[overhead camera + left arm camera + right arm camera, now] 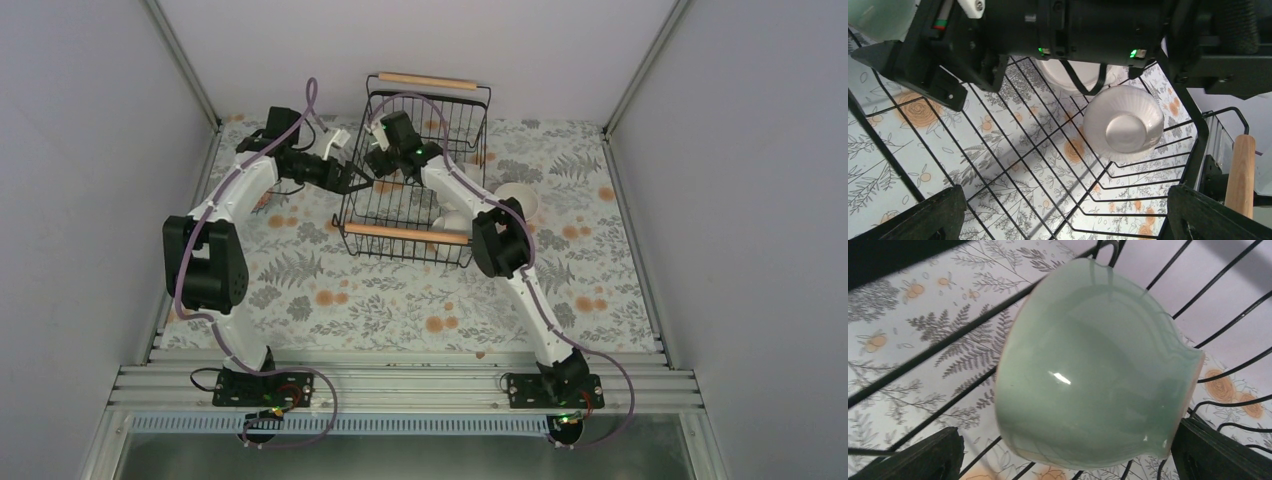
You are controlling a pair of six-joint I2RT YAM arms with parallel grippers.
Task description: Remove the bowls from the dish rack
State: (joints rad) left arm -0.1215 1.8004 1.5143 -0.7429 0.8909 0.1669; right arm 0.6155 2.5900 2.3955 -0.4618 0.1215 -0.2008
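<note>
The black wire dish rack [405, 232] with wooden handles stands at the back middle of the table. My right gripper [380, 163] reaches down inside it. In the right wrist view it [1065, 455] is open, with a pale mint-green bowl [1093, 370] lying on its side between the spread fingers [913, 455]. My left gripper [353, 181] is at the rack's left side, open [1065, 220] with nothing between its fingers. A scalloped white bowl [1124, 125] lies in the rack [1198, 145]. Another white bowl [1073, 75] sits behind it, partly hidden by the right arm.
A white bowl [518, 200] sits on the floral tablecloth just right of the rack. The rack's near wooden handle [1240, 170] lies to the right of my left gripper. Grey walls enclose the table on three sides.
</note>
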